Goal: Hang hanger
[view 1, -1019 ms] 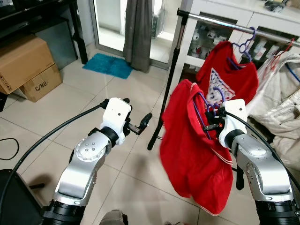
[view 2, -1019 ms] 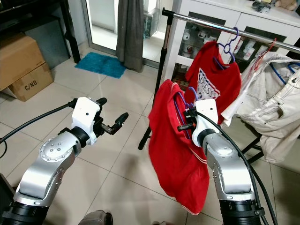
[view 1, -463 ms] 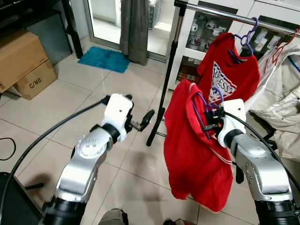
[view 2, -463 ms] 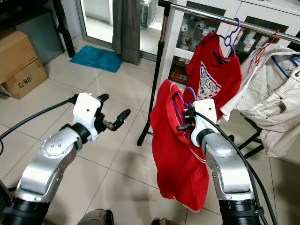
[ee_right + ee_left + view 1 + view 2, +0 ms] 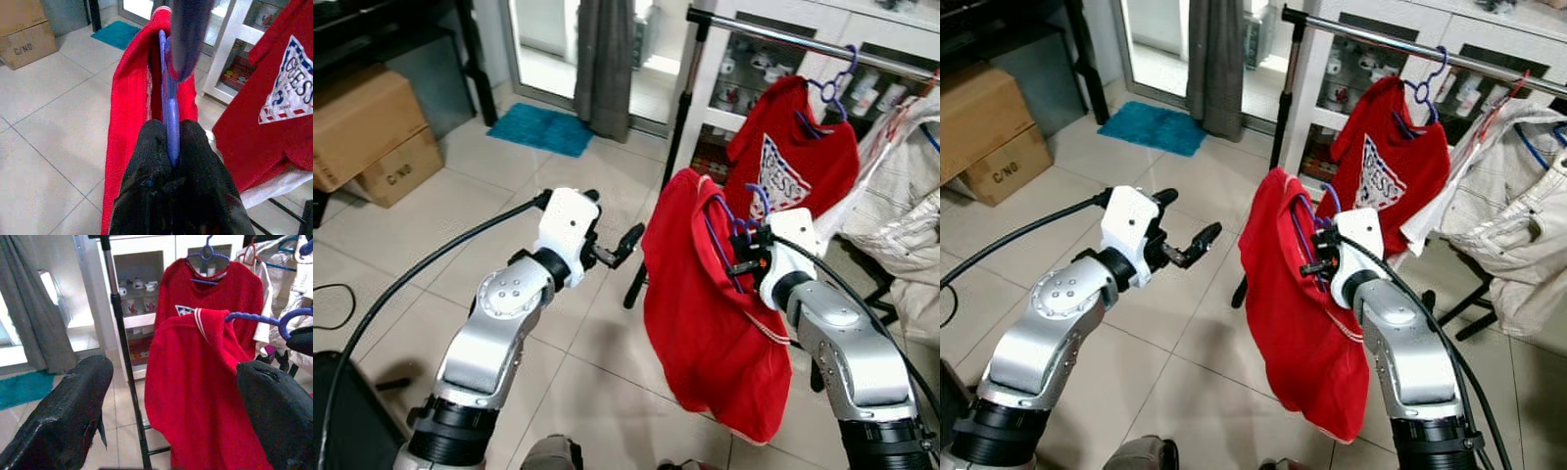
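The right gripper [image 5: 1317,257] is clamped on the purple plastic hanger [image 5: 169,105] carrying a red T-shirt [image 5: 705,313]. The chrome clothes rail [image 5: 773,34] lies above and ahead of it. The left gripper [image 5: 625,245], fingers spread and empty, sits farther away.

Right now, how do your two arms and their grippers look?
Both arms are silver metal with rounded joints and dark bases. Each wrist carries a white boxy housing and a black cable. The left gripper and right gripper have long black fingers with a rough, matte surface.
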`<state>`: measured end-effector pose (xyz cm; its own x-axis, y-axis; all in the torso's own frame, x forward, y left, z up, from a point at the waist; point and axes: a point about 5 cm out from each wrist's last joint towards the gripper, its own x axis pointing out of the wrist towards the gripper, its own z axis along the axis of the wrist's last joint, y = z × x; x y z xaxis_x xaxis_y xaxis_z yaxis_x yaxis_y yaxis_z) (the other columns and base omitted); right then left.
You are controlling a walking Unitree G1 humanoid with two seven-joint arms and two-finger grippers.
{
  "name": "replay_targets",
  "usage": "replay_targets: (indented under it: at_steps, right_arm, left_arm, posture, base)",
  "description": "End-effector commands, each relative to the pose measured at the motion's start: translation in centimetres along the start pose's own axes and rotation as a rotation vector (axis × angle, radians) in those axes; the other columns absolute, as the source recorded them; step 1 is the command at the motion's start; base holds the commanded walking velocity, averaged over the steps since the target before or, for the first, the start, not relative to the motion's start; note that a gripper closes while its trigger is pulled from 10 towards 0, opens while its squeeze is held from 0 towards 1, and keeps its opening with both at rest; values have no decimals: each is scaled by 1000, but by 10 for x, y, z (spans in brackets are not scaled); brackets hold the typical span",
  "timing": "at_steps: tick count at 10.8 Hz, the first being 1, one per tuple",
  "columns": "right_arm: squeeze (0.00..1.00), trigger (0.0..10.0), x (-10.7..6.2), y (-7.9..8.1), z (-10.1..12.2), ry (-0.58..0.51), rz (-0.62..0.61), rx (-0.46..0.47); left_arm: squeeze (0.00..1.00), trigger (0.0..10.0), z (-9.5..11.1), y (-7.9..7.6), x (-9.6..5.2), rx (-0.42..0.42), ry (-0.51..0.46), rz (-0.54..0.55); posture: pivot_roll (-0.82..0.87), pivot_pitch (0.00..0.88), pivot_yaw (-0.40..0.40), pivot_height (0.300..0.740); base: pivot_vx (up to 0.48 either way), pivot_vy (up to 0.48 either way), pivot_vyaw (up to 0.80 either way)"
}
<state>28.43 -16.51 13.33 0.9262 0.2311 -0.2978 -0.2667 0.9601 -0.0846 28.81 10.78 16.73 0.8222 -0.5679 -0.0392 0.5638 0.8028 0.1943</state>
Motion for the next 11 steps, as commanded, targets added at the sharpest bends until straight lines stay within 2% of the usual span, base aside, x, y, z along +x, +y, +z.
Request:
replay_targets:
  at_steps: [1,5,11]
  right_arm:
    - [0,0,-2,-3,13,-66,-8,-9]
    - [0,0,-1,1,13,-66,8,-2]
    - [0,0,-2,0,16,-75,9,-4]
  left_arm:
    - [1000,10000,3,-3,3,6,-14,-23]
    - [1000,10000,2,-2,0,13,-8,-20]
    - [1000,10000,3,-3,5,30,-7,-31]
  posture:
    - [132,2,-89,740]
    - [135,8,-97,740]
    - [122,16,-88,740]
  base:
    - [0,0,0]
    - [0,0,0]
    - [0,0,0]
